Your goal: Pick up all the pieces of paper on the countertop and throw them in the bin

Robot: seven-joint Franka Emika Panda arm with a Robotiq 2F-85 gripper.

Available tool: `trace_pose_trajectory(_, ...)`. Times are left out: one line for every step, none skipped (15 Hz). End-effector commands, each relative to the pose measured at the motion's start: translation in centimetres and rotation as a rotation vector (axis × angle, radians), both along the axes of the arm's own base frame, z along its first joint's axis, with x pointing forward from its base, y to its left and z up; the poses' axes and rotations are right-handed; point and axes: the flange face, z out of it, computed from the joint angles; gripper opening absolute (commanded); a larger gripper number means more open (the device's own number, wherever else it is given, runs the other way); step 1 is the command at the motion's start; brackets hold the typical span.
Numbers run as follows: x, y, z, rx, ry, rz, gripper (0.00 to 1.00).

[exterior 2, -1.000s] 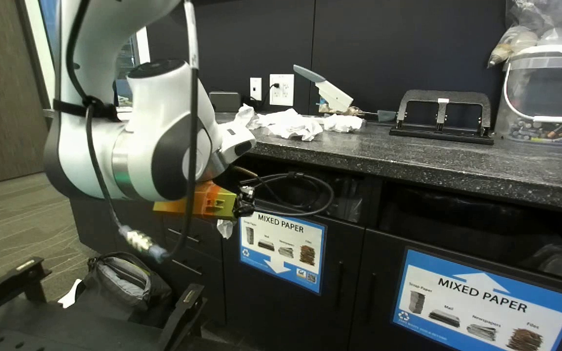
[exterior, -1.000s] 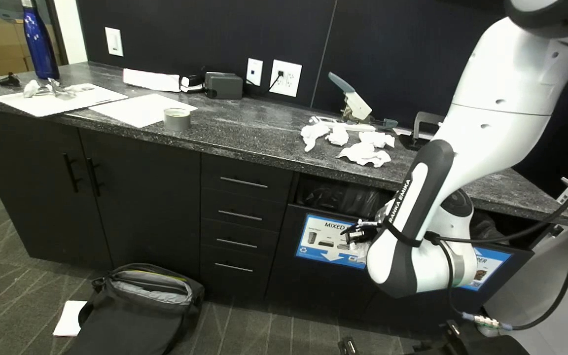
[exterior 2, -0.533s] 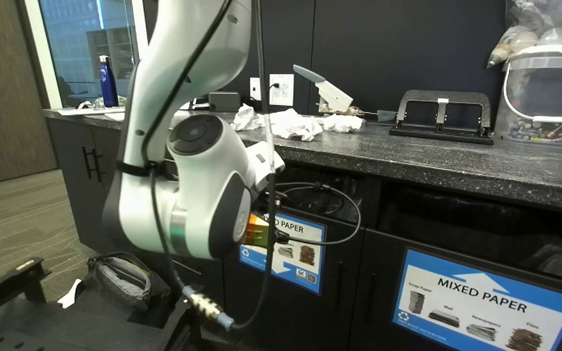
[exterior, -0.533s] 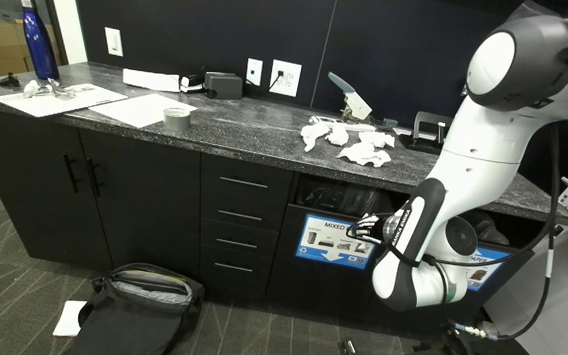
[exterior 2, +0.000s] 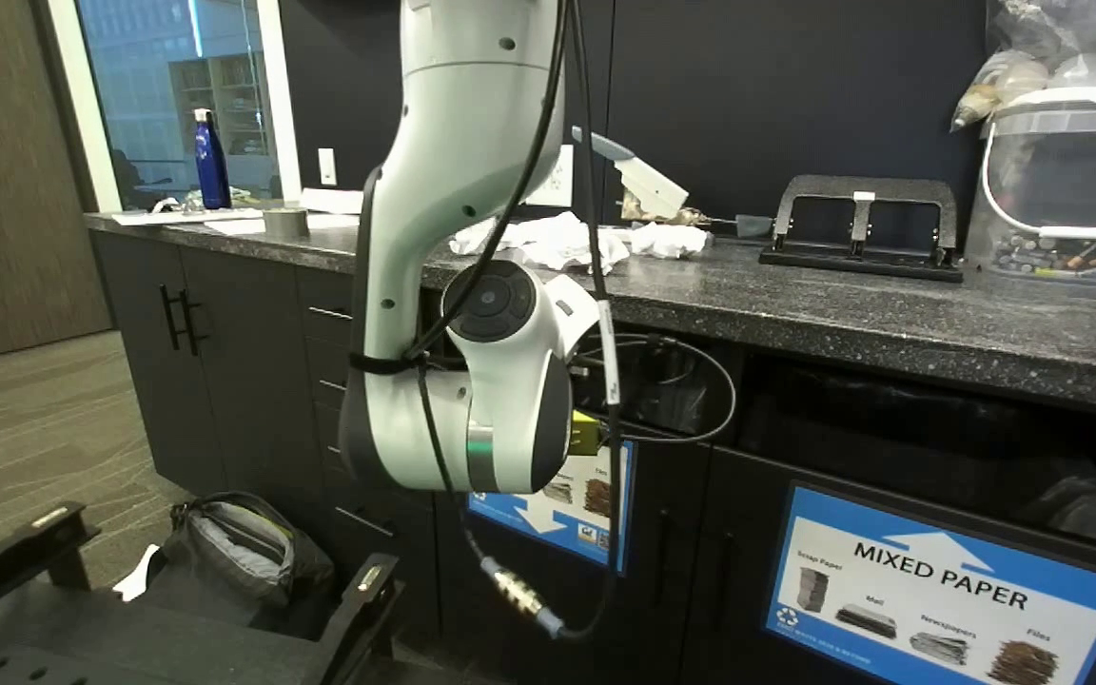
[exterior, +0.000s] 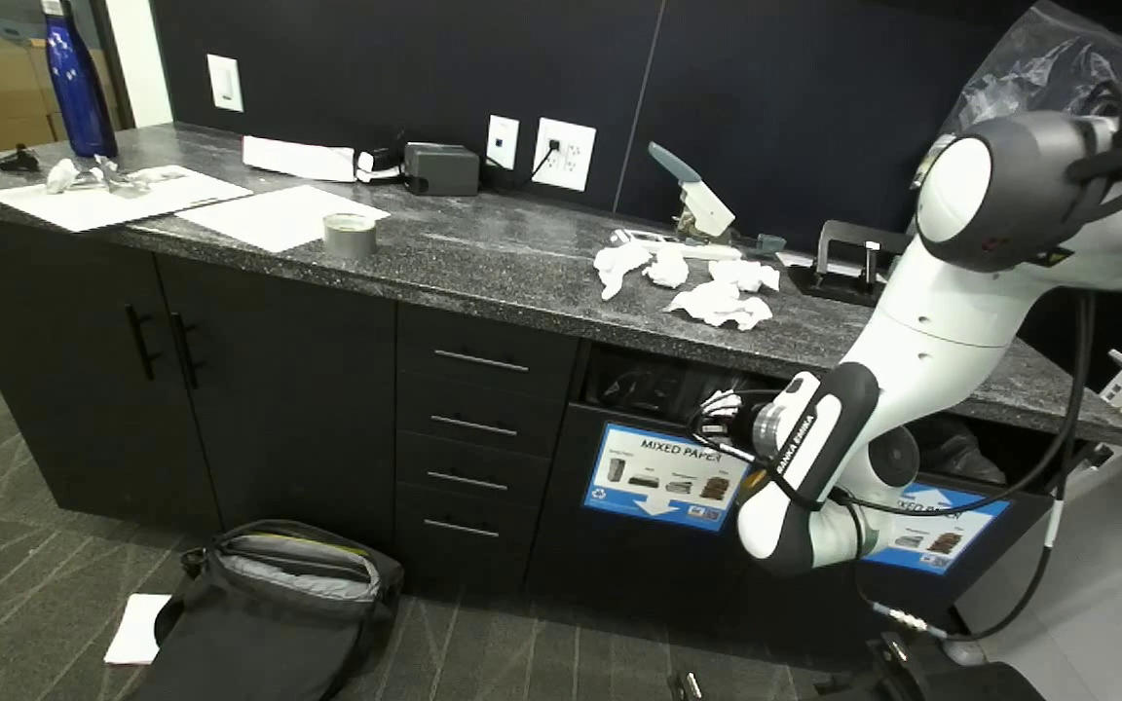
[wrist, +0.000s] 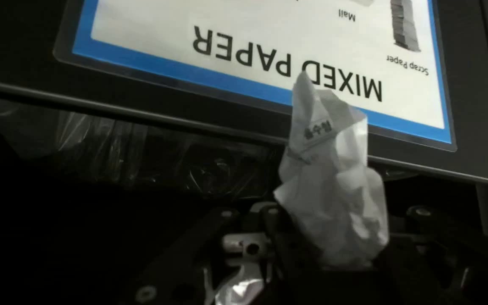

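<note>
Several crumpled white papers (exterior: 720,305) lie on the dark countertop (exterior: 483,248); they also show in an exterior view (exterior 2: 670,240), partly behind the arm. In the wrist view my gripper (wrist: 345,216) is shut on a crumpled paper (wrist: 324,178) that sticks out from between the dark fingers. The bin opening (wrist: 210,173), with a clear plastic liner, lies just beyond the fingers in the wrist view. It shows under the counter above the "MIXED PAPER" sign in an exterior view (exterior: 673,382). My gripper (exterior: 720,414) is in front of this opening. The held paper is hidden in both exterior views.
A stapler (exterior: 707,200) and a hole punch (exterior 2: 862,224) stand behind the papers. Flat sheets (exterior: 274,216), a tape roll (exterior: 350,235) and a blue bottle (exterior: 79,83) are at the far end. A bag (exterior: 288,604) lies on the floor. The counter edge overhangs the opening.
The arm has swung toward the bin opening, to the right in an exterior view, and the gripper has stayed at about the same height. The counter papers have not moved.
</note>
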Motion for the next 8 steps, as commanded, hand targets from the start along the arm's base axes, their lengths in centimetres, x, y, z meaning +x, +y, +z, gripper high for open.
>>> trace_pose_trajectory(3.1, -0.7, -0.7, 0.004, -0.060, 0.029, 0.14)
trace_pose_trajectory(3.8, -0.8, -0.6, 0.004, -0.070, 0.033, 0.14)
trace_pose_trajectory(4.5, -0.9, -0.8, 0.002, -0.069, 0.029, 0.14)
trace_pose_trajectory(5.2, -0.9, -1.0, 0.003, -0.073, 0.037, 0.14)
trace_pose_trajectory(5.8, -1.0, -1.0, 0.005, -0.082, 0.054, 0.14)
trace_pose_trajectory(6.3, -1.0, -1.1, 0.008, -0.086, 0.061, 0.14)
trace_pose_trajectory(6.9, -0.9, -1.2, 0.012, -0.087, 0.064, 0.14)
trace_pose_trajectory(7.4, -1.0, -1.3, 0.018, -0.085, 0.067, 0.14)
